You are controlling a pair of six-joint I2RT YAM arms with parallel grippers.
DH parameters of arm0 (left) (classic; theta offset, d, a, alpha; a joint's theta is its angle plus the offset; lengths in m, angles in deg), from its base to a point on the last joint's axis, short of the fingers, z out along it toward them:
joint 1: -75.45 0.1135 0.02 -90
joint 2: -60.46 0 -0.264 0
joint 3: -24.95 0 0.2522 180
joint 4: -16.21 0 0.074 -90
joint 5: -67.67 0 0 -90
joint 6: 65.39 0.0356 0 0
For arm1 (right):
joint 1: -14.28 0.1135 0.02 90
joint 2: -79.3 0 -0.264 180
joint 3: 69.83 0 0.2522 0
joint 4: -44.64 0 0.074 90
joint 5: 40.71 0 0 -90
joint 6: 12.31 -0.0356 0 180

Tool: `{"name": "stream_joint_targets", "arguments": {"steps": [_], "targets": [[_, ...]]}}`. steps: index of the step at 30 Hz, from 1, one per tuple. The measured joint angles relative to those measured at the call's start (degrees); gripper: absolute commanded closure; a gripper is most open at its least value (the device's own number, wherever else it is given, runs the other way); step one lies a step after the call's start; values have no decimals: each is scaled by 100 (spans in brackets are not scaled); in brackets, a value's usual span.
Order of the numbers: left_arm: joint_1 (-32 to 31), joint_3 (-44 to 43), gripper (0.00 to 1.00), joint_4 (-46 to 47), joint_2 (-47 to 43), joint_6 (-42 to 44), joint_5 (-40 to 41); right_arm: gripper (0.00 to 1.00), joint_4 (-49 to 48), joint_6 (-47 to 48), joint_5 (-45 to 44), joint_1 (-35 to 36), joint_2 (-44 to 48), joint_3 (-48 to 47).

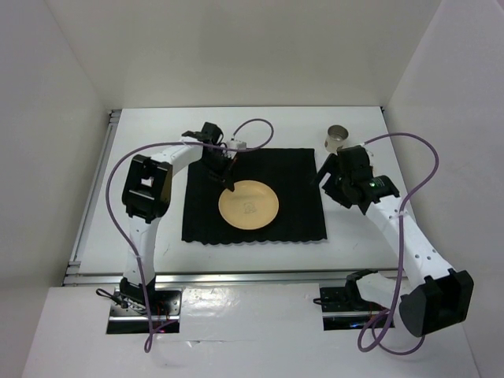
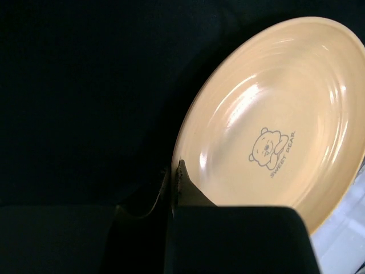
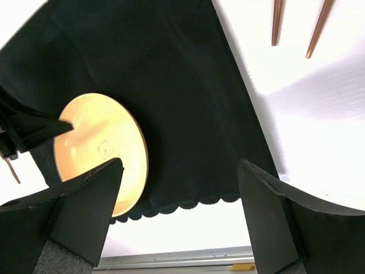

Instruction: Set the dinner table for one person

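At ctr of dinner table [image 1: 299,122] — L gripper [image 1: 231,183] on plate [image 1: 249,206], R gripper [image 1: 325,173] free.

Dinner table: white top w/ metal rail, spans the area beyond both arm bases. Black mat [image 1: 291,206] lies flat at its ctr. The tan plate w/ bear print sits on the mat, slightly left of mat ctr. L gripper comes in from the far left, jaws together and clamped on the plate's far-left rim — L wrist view shows one fingertip [image 2: 183,185] inside the rim, the other outside. R gripper hangs over the mat's right edge, jaws wide apart, nothing between them. Metal cup [image 1: 339,138] stands upright on bare table just beyond R gripper, off the mat's far-right corner. Two chopsticks [image 3: 276,23] lie on bare table right of the mat; seen in R wrist view only.
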Motion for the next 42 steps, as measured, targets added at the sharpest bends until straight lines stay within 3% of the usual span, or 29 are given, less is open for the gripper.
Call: {"name": "stream_joint_targets", "arguments": {"steps": [11,18,20,24,30,37,42], "targets": [[-197,542,100,1366,-262,-247,295,11,179,-122,-188,-2,551,157],[-297,586,100,1738,-356,-326,638,11,262,-151,-313,-2,531,210],[-297,586,80,1753,-367,-315,664,11,328,-168,-452,-2,435,214],[-297,625,56,1873,-376,-254,852,11,501,-223,-920,-2,-66,306],[-280,660,47,1882,-459,-328,1038,10,492,-157,-1519,-201,-979,391],[-278,101,47,1360,-577,-649,1397,14,-538,737,-1436,-2076,-2098,321],[-162,-741,47,796,-767,-769,1919,15,-1204,1419,-938,-2275,-2739,74]]}}
